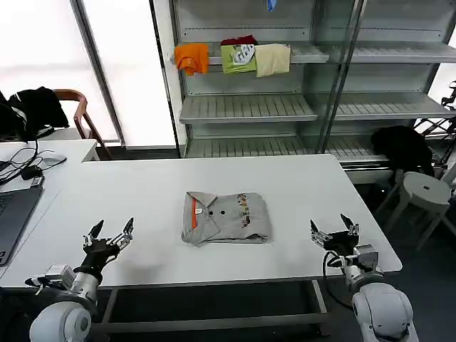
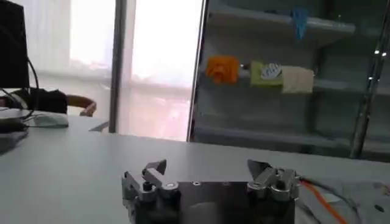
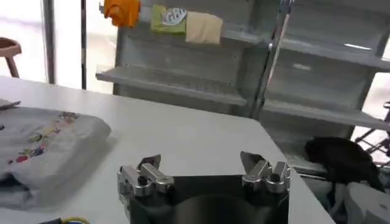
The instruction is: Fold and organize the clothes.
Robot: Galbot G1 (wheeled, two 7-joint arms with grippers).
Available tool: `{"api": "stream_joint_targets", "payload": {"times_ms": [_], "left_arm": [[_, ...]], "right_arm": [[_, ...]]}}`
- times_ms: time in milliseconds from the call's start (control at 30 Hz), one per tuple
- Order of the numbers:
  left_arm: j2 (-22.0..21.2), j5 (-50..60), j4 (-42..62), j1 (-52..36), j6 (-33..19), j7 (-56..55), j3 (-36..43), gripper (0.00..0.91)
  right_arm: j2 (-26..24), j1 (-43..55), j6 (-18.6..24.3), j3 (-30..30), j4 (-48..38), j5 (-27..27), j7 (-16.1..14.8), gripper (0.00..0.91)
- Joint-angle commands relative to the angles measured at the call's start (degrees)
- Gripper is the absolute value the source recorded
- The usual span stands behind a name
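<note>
Open hands (image 1: 109, 234) (image 1: 334, 229) flanking folded clothes (image 1: 226, 217).

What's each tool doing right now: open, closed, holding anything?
Left tool: open, empty, above the table left of the folded clothes.
Right tool: open, empty, right of the clothes.

1. The folded clothes (image 1: 226, 218) before me are soft, matt grey cloth, with an orange lining at the collar, dark buttons and a small multicoloured print.
2. The table (image 1: 157, 192) under them is smooth, white and faintly glossy.
3. My left gripper (image 1: 109, 236), near left, has bare metal fingers on a dark, slightly shiny body; its jaws stand apart.
4. My right gripper (image 1: 334, 230), near right, is the same metal and dark casing, jaws spread too.
5. The far shelves (image 1: 246, 108) look like pale painted metal, slatted, carrying matt cloth pieces.
</note>
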Motion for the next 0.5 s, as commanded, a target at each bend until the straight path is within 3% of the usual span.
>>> {"api": "stream_joint_targets", "payload": {"times_ms": [33, 500], "left_arm": [[-0.3, -0.7, 0.7, 0.3, -2.0, -0.3, 0.1, 0.907], [-1.1, -2.8, 3.9, 0.3, -4.5, -0.3, 1.1, 0.907]], "right_arm": [[-1.3, 0.7, 0.8, 0.7, -1.3, 1.7, 0.3, 0.907], [-4.0, 1.8, 2.9, 1.5, -5.2, 5.7, -0.6, 0.907]]}}
